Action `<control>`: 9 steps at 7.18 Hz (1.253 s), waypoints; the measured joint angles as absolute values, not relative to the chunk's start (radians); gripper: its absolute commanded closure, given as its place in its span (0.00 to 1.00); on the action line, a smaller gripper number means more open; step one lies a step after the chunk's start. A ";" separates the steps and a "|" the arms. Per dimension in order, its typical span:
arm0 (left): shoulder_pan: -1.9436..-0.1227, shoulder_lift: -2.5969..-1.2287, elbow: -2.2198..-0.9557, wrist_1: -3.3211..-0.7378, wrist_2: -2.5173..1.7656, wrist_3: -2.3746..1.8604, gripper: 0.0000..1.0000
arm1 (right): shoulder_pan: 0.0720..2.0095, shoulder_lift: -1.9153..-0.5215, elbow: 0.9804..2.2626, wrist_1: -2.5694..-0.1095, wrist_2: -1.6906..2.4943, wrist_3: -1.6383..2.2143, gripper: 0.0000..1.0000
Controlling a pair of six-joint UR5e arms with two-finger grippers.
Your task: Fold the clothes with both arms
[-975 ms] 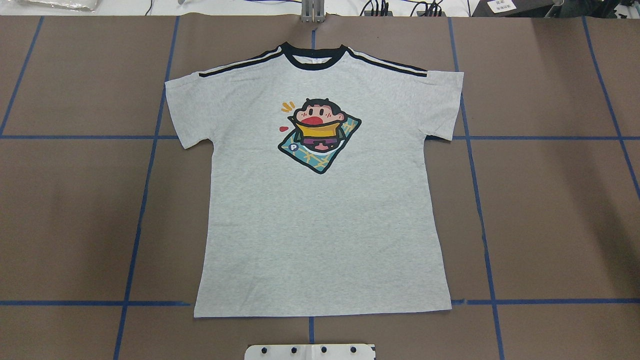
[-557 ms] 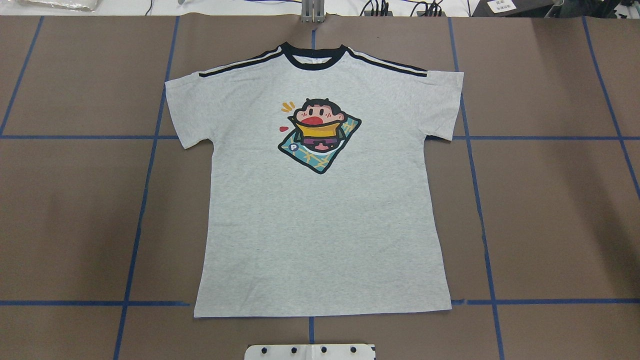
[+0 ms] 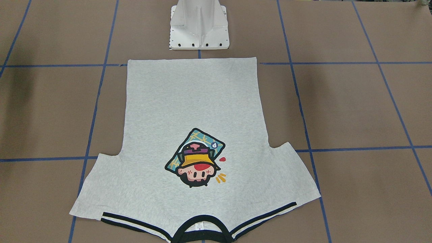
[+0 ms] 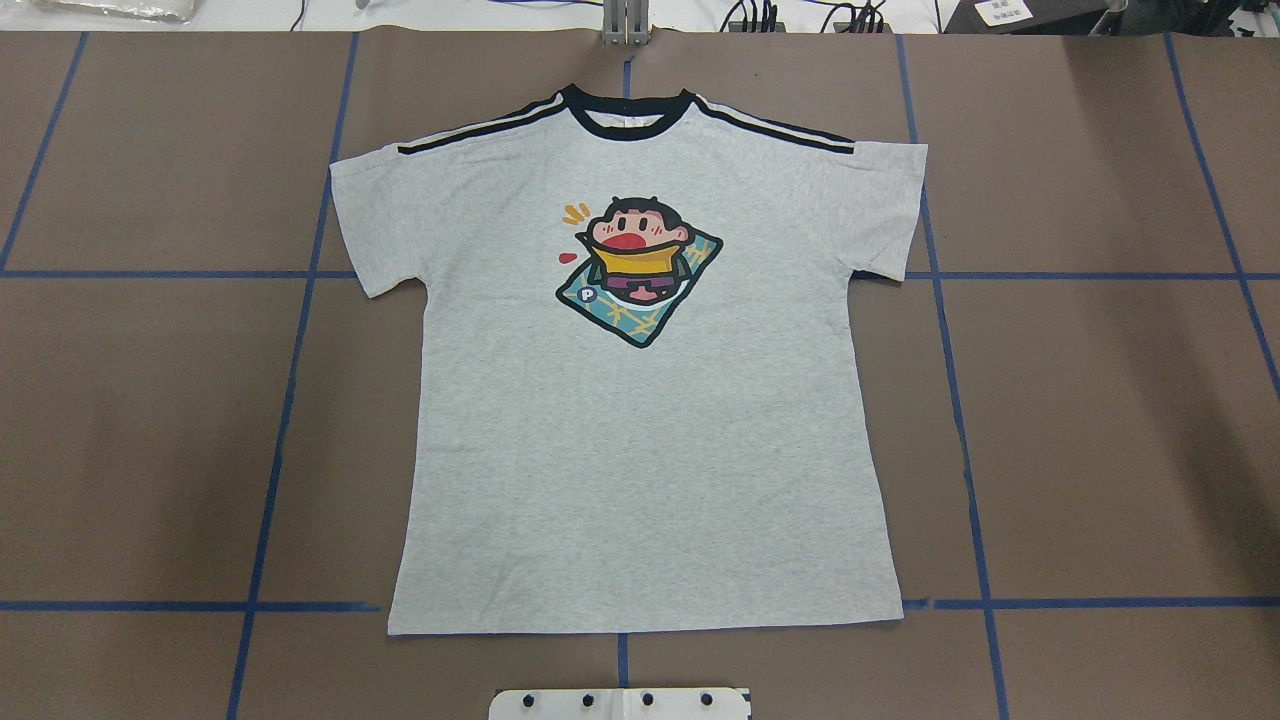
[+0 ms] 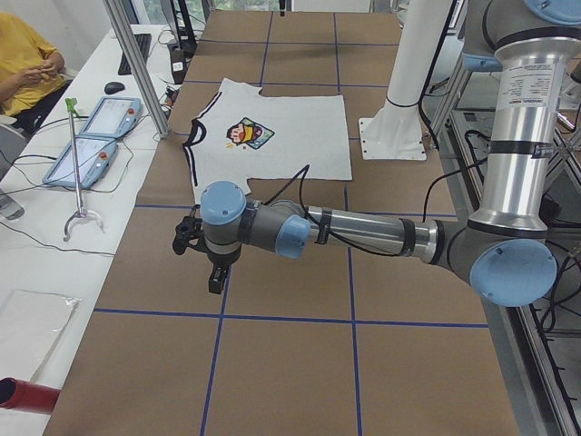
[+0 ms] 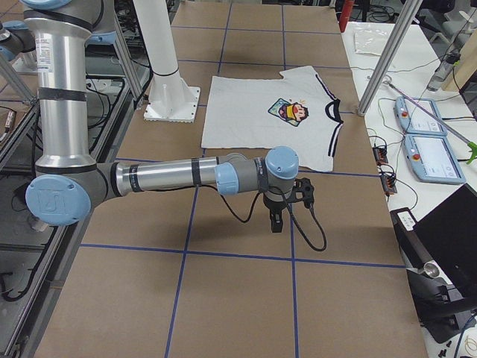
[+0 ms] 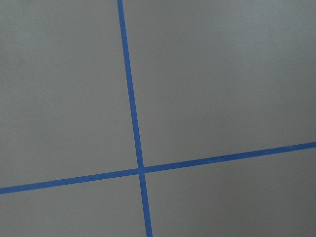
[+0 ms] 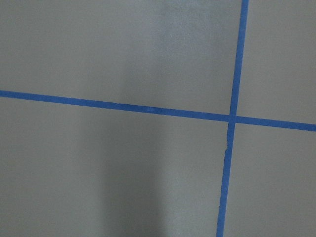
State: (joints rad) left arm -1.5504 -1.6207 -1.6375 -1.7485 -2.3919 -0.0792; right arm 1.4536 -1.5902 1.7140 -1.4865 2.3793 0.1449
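T-shirt (image 4: 640,450): light heather-grey knit, laid flat and front up at mid-tabletop, unfolded, both short sleeves spread. Black ribbed collar (image 4: 627,110) points to the far edge. The straight hem lies along the near edge, just short of the white pedestal base (image 3: 199,25). Black-and-pale double stripes (image 4: 480,128) run along each shoulder. Cartoon print (image 4: 638,270) at chest, multi-colour, diamond-shaped outline. Fabric surface smooth.

The tabletop (image 4: 1100,400) has a matte brown cover w/ a blue tape grid (image 4: 300,320).

Arms show in the side views only.
- The left arm (image 5: 363,232) reaches low over the tabletop's left end, left gripper (image 5: 215,280) pointing down, apart from the shirt.
- The right arm (image 6: 171,176) does likewise at the right end, w/ right gripper (image 6: 276,221).
- Claw state, both: cannot tell.
- Both appear to hang above the cover.

Wrist cams show only brown cover & a tape crossing.
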 measured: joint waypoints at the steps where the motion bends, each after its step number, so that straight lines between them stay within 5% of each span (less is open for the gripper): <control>1: -1.546 -1.615 -1.644 -1.757 -2.400 -0.075 0.00 | 1.453 -1.591 1.709 -1.453 2.379 0.189 0.00; 9: -1.507 -1.707 -1.676 -1.814 -2.395 -0.211 0.00 | 1.377 -1.582 1.687 -1.294 2.325 0.401 0.00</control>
